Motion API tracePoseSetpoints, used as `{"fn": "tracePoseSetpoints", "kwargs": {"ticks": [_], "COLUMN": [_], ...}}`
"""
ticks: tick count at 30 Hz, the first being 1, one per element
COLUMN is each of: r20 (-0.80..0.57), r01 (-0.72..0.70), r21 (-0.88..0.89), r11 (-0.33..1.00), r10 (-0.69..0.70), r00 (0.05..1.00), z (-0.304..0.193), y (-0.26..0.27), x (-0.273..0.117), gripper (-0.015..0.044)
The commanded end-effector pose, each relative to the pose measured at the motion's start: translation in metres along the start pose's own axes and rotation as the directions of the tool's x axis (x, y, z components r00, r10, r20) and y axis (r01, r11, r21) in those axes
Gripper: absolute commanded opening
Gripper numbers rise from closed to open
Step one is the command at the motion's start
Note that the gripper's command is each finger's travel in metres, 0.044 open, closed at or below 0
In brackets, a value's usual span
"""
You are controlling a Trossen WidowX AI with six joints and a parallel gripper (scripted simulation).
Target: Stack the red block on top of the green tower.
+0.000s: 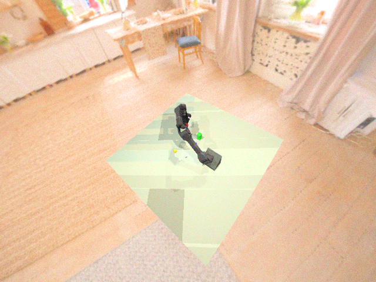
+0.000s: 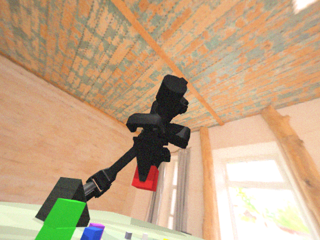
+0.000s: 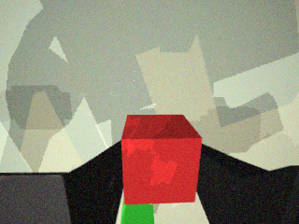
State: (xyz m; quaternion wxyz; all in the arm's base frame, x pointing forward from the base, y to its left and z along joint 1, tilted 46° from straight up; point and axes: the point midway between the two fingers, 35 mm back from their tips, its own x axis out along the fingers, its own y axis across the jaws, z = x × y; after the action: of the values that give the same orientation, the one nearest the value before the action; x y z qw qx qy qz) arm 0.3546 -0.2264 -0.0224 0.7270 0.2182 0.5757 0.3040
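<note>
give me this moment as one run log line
pincer: shut on red block | block: raised, off tower | green tower: standing | stack: not made

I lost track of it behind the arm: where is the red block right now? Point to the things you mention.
In the exterior view, the red block (image 1: 187, 124) (image 2: 153, 182) (image 3: 160, 170) is between the gripper's fingers, raised, right of the green tower (image 1: 199, 136) (image 2: 65, 213) (image 3: 137, 215).

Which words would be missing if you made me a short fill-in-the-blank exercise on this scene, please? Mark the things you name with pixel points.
1. The block held between the fingers of the gripper (image 2: 147, 174) (image 3: 160, 173) is colored ____.
2. The tower (image 1: 199, 136) (image 2: 60, 219) (image 3: 137, 215) that this block should end up on is colored ____.
3. In the exterior view, a purple object (image 2: 97, 225) shows just behind a block colored ____.
4. In the top view, the seat of the wooden chair (image 1: 188, 41) is colored ____.

Missing words: red; green; blue; blue-gray.
</note>
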Motion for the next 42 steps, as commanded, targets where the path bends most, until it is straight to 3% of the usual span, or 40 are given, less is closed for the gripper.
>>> {"fn": "tracePoseSetpoints", "kwargs": {"ticks": [1,42], "r20": [-0.005,-0.011], "r01": [0.007,0.007], "r21": [-0.008,-0.002], "r11": [1.0,1.0], "r10": [-0.007,-0.007], "r00": [1.0,1.0], "z": [-0.002,-0.15], "y": [-0.001,0.018], "x": [-0.002,-0.003], "gripper": [0.0,0.0]}}
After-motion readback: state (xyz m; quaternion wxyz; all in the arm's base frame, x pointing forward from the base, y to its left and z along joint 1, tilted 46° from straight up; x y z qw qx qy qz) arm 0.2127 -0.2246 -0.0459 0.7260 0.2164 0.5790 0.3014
